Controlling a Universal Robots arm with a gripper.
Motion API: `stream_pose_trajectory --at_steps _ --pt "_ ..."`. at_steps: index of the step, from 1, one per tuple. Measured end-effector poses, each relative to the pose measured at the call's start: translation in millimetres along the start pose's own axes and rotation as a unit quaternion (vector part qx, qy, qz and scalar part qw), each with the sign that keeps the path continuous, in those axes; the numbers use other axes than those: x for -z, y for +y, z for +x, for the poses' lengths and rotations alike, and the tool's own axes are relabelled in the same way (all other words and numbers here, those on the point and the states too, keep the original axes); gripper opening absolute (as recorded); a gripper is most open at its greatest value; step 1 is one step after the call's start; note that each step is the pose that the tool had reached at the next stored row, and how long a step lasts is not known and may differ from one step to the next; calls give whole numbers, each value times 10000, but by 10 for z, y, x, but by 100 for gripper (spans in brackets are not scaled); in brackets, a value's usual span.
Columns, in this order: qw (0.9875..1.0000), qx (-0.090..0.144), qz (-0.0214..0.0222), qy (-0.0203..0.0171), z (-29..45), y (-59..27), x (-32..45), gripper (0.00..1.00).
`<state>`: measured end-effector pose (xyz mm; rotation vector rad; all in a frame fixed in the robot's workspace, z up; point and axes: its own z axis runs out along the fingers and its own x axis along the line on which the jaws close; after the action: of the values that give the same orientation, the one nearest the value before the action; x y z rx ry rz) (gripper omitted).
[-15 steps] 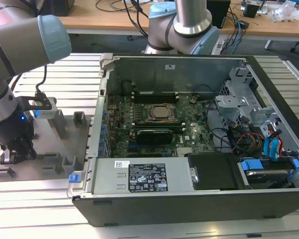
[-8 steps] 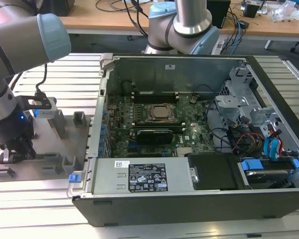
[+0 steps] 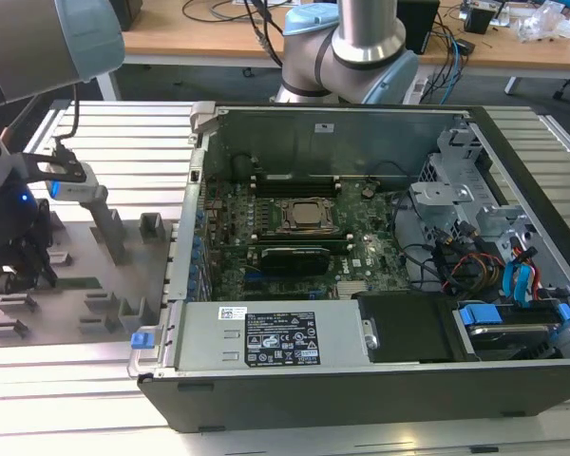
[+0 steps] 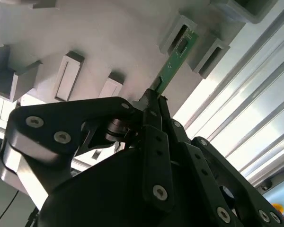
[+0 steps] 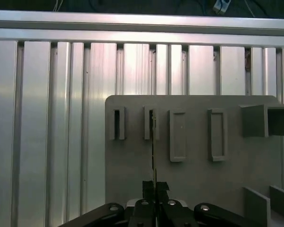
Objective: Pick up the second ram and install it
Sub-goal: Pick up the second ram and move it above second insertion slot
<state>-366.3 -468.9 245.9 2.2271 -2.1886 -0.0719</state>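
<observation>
The second ram (image 4: 176, 60) is a thin green stick held on edge, with its far end lifted clear of the slot of a grey fixture block (image 4: 173, 33). In the first wrist view the second ram (image 5: 154, 142) shows edge-on as a thin line running from over the block to my fingers. My gripper (image 4: 154, 97) is shut on the stick's near end, and the black fingers (image 4: 151, 127) press both its faces. In the exterior view my gripper (image 3: 19, 266) hangs low over the grey fixture plate (image 3: 85, 280) at the exterior view's left.
An open computer case (image 3: 361, 380) lies to the exterior view's right of the plate. Its motherboard has a square CPU socket (image 3: 309, 217) with long black slots (image 3: 294, 180) beside it. Other grey blocks (image 3: 109, 223) stand on the plate. The table is ribbed aluminium (image 5: 47, 118).
</observation>
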Motion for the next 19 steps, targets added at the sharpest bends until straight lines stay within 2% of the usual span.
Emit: stream_pose_trajectory --at_steps 6,16,19 --pt "10000 0 0 0 -5 12 254 13" --pt "10000 0 0 0 -12 27 596 13" --pt "10000 0 0 0 -15 34 747 13"
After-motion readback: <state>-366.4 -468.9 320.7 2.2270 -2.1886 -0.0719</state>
